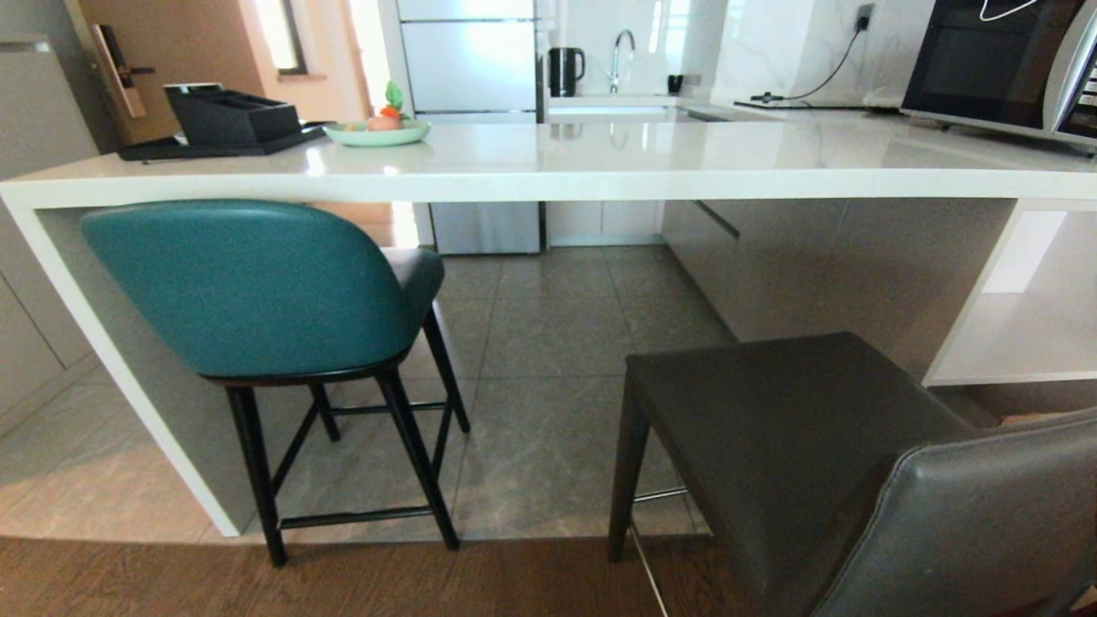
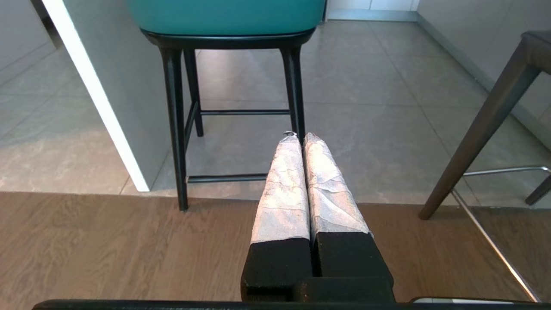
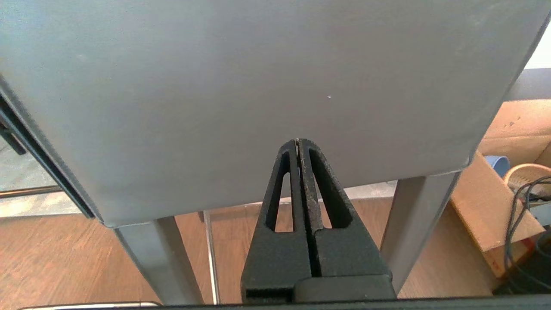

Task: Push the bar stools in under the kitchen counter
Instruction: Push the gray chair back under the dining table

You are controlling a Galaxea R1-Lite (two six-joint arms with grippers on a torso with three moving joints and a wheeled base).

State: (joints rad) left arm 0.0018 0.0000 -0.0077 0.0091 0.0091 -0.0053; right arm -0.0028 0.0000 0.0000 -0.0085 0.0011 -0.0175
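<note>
- The white table (image 1: 548, 171) is stretching across my head view, its end panel standing at the left.
- The grey stool (image 1: 797, 454) is standing out from the table, on the right.
- The teal stool (image 1: 248, 291) is sitting partly under the table, beside the end panel.
- My right claw (image 3: 298, 142) is clenched, empty, pointing at the grey stool's back.
- My left claw (image 2: 300, 137) is clenched, empty, hovering above the floor, apart from the teal stool.

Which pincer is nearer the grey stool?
Right. The right pincer is shut, up against the grey stool backrest; the left pincer, shut, points toward the teal stool.
</note>
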